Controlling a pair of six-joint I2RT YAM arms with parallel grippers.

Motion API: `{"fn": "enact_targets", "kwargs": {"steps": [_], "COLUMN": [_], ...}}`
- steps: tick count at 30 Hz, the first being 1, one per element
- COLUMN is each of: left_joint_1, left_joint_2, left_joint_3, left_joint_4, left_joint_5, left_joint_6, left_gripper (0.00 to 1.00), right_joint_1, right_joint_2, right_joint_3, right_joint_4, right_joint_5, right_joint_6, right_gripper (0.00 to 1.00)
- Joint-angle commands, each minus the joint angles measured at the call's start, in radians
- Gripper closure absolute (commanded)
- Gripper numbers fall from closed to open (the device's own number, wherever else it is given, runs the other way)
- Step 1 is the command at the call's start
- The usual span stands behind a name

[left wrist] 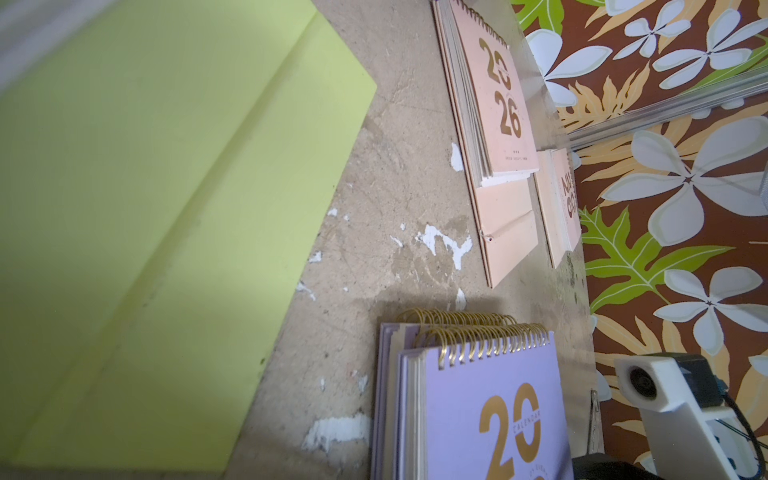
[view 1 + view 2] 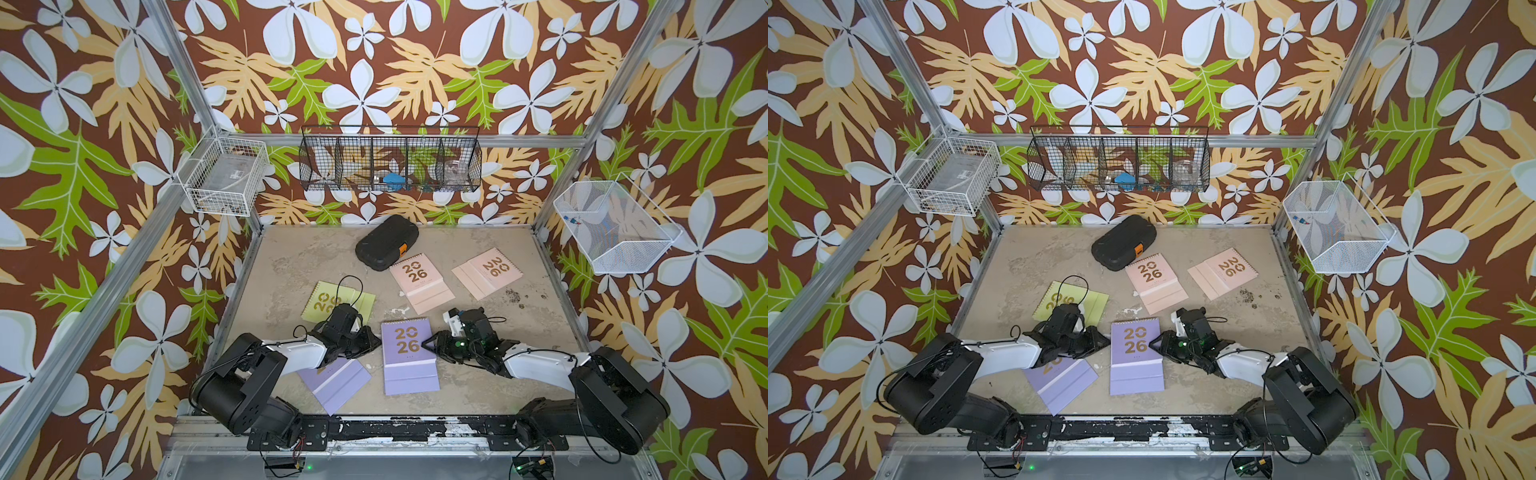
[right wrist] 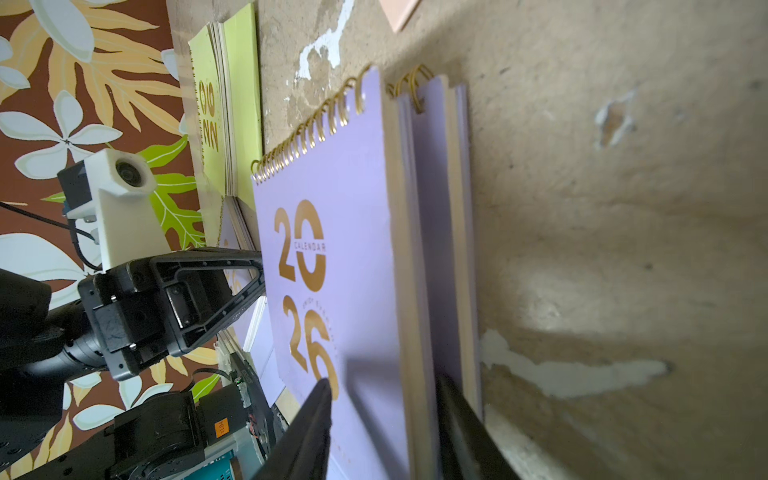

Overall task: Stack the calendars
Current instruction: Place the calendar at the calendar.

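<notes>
Two lilac calendars lie stacked at the table's middle front [image 2: 409, 357] [image 3: 332, 249], their gold spirals one above the other [image 1: 478, 336]. My right gripper [image 2: 426, 344] [image 3: 384, 380] is open and straddles the top one's right edge, with one finger [image 3: 316, 415] just above the cover. My left gripper [image 2: 377, 343] [image 3: 257, 270] is slightly open, its tip at the stack's left edge, holding nothing. A third lilac calendar [image 2: 336, 382] lies partly under the left arm. The lime green one [image 2: 332, 305] is behind that arm. Two pale pink ones [image 2: 419, 282] [image 2: 486, 272] lie further back.
A black rounded case with an orange tab [image 2: 386, 241] lies at the back centre. Wire baskets hang on the back wall [image 2: 390, 158], the left frame [image 2: 226, 174] and the right wall [image 2: 611, 226]. The metal front rail [image 2: 415, 428] runs between the arm bases.
</notes>
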Motion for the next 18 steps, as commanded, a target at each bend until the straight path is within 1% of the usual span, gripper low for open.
{"fn": "enact_targets", "kwargs": {"steps": [1, 6, 11, 18], "left_joint_1": [0.002, 0.002, 0.002, 0.002], "left_joint_2": [-0.006, -0.011, -0.014, -0.014], "left_joint_3": [-0.005, -0.006, -0.005, 0.003], "left_joint_4": [0.005, 0.004, -0.002, -0.011], "left_joint_5": [0.004, 0.006, 0.005, 0.001], "left_joint_6": [0.005, 0.006, 0.008, 0.014], "left_gripper": [0.83, 0.84, 0.83, 0.84], "right_joint_1": [0.000, 0.000, 0.000, -0.001], "right_joint_2": [0.000, -0.002, -0.006, -0.017], "right_joint_3": [0.006, 0.008, 0.018, 0.021], "right_joint_4": [-0.024, -0.035, -0.069, -0.097], "right_joint_5": [0.031, 0.043, 0.061, 0.079], "right_joint_6": [-0.015, -0.018, -0.025, -0.033], "right_gripper": [0.55, 0.53, 0.46, 0.39]}}
